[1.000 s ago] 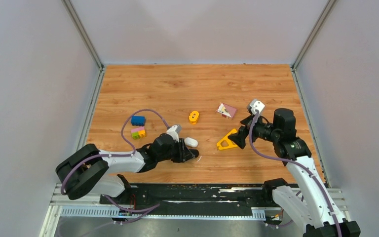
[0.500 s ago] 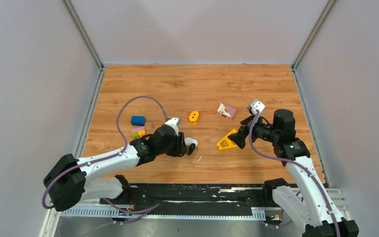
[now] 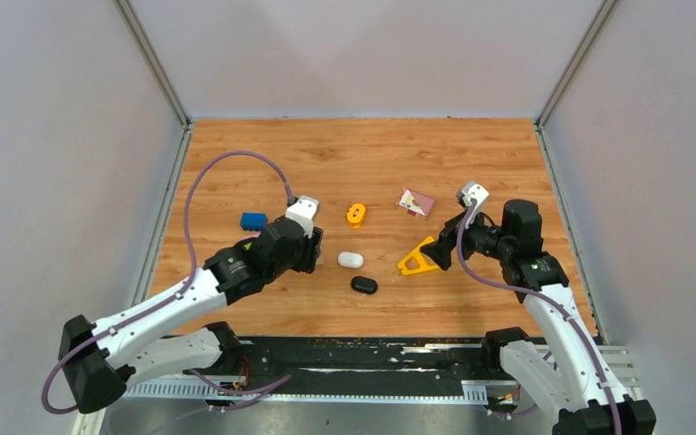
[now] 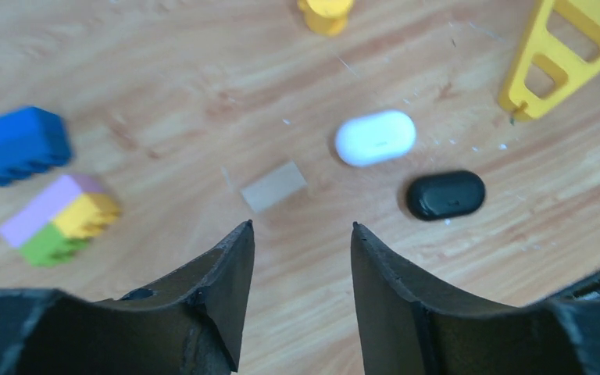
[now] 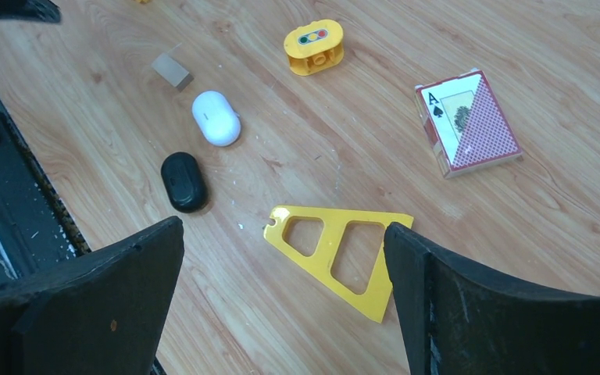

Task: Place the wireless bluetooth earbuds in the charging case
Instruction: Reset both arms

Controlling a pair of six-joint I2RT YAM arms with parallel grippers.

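Observation:
A white rounded capsule, a shut charging case (image 3: 351,260), lies mid-table; it also shows in the left wrist view (image 4: 375,137) and the right wrist view (image 5: 216,118). A black shut case (image 3: 363,285) lies just near-right of it (image 4: 445,194) (image 5: 183,181). No loose earbuds show in any view. My left gripper (image 3: 313,260) is open and empty (image 4: 302,226), a short way left of both cases. My right gripper (image 3: 437,254) is open wide and empty (image 5: 283,226), hovering over a yellow triangle (image 5: 344,254).
A small tan block (image 4: 273,186) lies just ahead of my left fingertips. A blue brick (image 3: 254,220) and a pink-yellow-green brick (image 4: 58,219) lie left. A yellow traffic-light brick (image 3: 355,214) and a card deck (image 3: 415,202) lie farther back. The yellow triangle (image 3: 417,258) is right of the cases.
My left arm has drawn back to the left and up from the cases. The black case, covered by the gripper before, now lies bare on the table. The right arm has not moved.

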